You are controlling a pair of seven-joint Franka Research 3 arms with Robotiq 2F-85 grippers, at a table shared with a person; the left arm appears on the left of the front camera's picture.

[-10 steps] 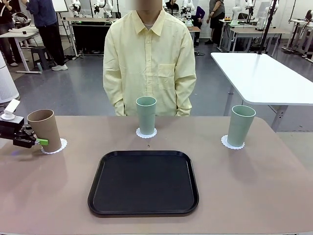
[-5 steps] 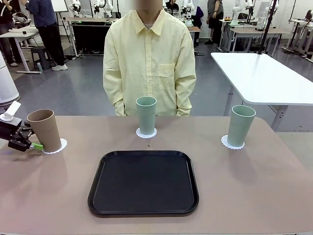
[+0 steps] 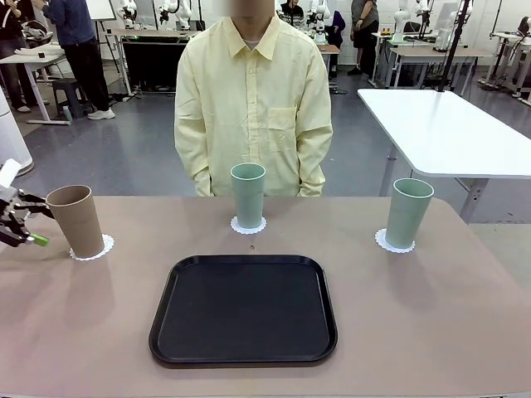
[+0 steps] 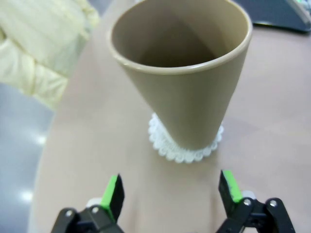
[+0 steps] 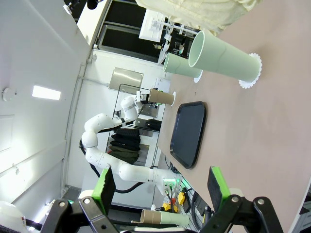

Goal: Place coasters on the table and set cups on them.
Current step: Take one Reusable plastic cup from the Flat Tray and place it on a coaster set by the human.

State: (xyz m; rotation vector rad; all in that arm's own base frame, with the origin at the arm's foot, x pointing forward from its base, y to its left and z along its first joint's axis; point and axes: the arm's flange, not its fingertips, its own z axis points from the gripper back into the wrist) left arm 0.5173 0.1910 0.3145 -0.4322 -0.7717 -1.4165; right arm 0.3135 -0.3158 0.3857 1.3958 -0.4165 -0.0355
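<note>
I see the beige table point(image 3: 465, 315) with a black tray point(image 3: 243, 308) at its near middle and three cups beyond it, each on its own lacy coaster: the tan-brown cup point(image 3: 75, 220) far left, a mint cup point(image 3: 247, 195) at the far middle before the person point(image 3: 253, 99), another mint cup point(image 3: 407, 213) far right. I judge these tumblers light, stiff and matte, so not slippery, but tall enough to tip; I would take hold around the mid-wall. The coasters look thin and flimsy, apt to slide. My left gripper point(image 3: 25, 225) sits just left of the tan-brown cup, fingers spread wide, holding nothing. The left wrist view shows clear table between its pads point(image 4: 113, 191) and the scalloped coaster point(image 4: 186, 150), which the front view barely resolves. My right gripper point(image 5: 160, 187) is spread and empty, the mint cups far off.
</note>
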